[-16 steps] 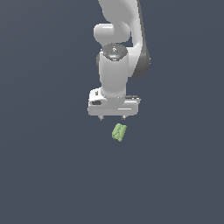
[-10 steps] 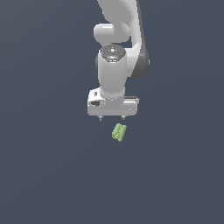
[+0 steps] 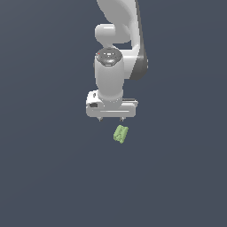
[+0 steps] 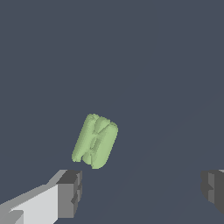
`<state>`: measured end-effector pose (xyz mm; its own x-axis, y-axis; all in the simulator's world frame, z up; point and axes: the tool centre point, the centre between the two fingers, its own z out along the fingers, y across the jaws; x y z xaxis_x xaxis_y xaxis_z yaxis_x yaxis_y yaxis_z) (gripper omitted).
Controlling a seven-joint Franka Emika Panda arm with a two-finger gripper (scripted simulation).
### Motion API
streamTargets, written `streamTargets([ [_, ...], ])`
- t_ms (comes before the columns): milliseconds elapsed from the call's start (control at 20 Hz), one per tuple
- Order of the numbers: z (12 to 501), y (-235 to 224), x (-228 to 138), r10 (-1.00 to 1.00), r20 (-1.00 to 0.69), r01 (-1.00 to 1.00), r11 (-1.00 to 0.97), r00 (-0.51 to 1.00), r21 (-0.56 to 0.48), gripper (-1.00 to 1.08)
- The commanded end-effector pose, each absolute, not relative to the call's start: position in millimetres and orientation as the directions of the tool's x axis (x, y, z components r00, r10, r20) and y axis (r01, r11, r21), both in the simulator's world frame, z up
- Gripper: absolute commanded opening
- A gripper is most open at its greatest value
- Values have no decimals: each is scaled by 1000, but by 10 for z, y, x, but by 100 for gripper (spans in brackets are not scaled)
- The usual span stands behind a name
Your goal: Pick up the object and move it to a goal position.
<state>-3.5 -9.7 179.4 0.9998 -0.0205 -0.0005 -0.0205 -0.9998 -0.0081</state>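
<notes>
Up top, your white arm is getting cut off by the picture edge, and in the wrist view one dark fingertip is poking in only partly. Your gripper is hanging with its fingers spread wide, holding nothing. The green object is lying on the dark floor, just past the fingers and apart from them, a little tilted.
</notes>
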Motion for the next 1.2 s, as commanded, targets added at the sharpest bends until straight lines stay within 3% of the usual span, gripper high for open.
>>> streamTargets([
  [0,1788,-92,-36,-23,-1,-23,-1000,1000,-8,100],
  [1150,1100,314,-66,-314,-1,-314,-949,949,-3,100],
])
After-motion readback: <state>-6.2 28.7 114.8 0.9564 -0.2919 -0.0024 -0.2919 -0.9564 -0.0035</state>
